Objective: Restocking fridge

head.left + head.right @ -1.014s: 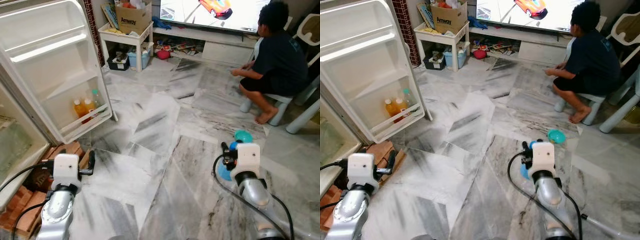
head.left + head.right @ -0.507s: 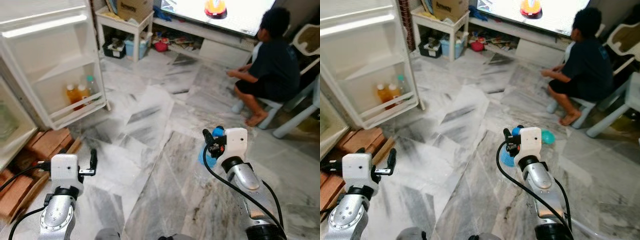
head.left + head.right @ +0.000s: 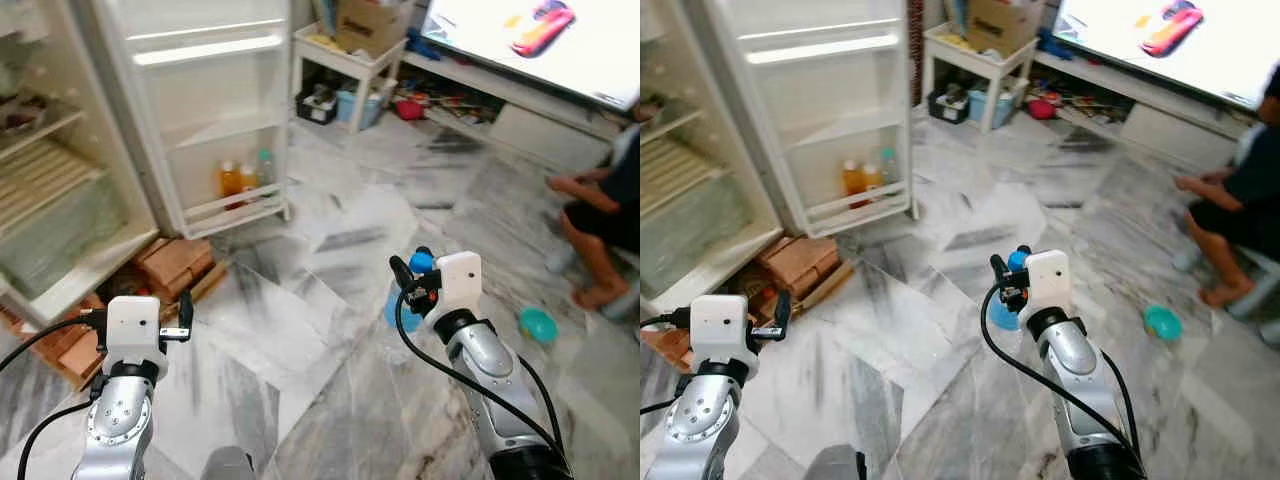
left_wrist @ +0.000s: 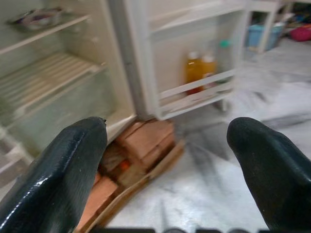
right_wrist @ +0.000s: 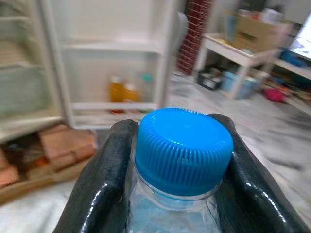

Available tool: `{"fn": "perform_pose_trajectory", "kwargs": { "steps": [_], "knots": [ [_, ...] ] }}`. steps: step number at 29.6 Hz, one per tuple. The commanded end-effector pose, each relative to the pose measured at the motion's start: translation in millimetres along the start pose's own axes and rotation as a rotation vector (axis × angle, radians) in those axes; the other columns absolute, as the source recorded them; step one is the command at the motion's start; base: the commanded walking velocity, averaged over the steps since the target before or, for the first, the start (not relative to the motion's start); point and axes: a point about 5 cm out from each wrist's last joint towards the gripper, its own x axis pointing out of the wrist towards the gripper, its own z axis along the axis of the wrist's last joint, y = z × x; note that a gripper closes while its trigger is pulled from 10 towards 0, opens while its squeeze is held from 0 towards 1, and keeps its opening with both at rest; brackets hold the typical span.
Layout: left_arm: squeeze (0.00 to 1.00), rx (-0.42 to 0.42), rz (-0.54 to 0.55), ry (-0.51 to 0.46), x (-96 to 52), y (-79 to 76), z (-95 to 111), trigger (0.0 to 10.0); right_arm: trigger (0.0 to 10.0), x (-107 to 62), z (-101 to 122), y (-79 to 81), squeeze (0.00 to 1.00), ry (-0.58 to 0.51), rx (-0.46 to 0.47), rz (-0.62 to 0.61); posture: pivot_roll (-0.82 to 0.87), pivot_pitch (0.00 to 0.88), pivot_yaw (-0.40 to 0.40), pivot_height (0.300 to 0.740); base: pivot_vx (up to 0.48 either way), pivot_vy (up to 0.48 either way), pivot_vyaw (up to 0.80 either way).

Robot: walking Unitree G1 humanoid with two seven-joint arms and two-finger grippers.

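The right gripper [image 5: 177, 194] is clamped on one clear blue-capped plastic bottle [image 5: 182, 150]; the left gripper [image 4: 165, 160] is spread apart. Three bottles [image 3: 242, 177] are counted in the white fridge door [image 3: 200, 90].

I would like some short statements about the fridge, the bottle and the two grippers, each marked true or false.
1. The right gripper is shut on a bottle with a blue cap. True.
2. The left gripper holds a juice bottle. False: its fingers are open with nothing between them.
3. The fridge door is closed. False: it stands open.
4. Orange drink bottles stand in the lowest shelf of the fridge door. True.
5. The teal bowl sits inside the fridge. False: it lies on the marble floor, near a seated person's foot.
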Motion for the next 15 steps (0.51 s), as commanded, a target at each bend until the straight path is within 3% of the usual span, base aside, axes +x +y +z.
{"fn": "perform_pose_trajectory", "kwargs": {
  "steps": [1, 9, 15],
  "knots": [
    [0.0, 0.002, -0.018, -0.012, -1.2, -7.6, 3, 10.0, 10.0, -0.3, 11, -5.5, 0.0, -0.046, -0.014, -0.003, 0.11, 0.071, -0.123, 0.74, 0.48, 0.0, 0.77],
    [0.0, 0.019, -0.016, 0.021, -2.8, -9.9, -3, 10.0, 10.0, -1.1, 8, -5.7, 0.0, -0.047, -0.009, -0.018, 0.13, 0.057, -0.12, 0.74, 0.48, 0.0, 0.69],
    [0.0, 0.093, -0.077, 0.066, 1.6, -14.9, -5, 10.0, 10.0, -5.5, 1, -15.7, 0.0, -0.038, -0.031, -0.104, 0.16, 0.045, -0.068, 0.74, 0.106, 0.0, 0.0]
  ]
}}
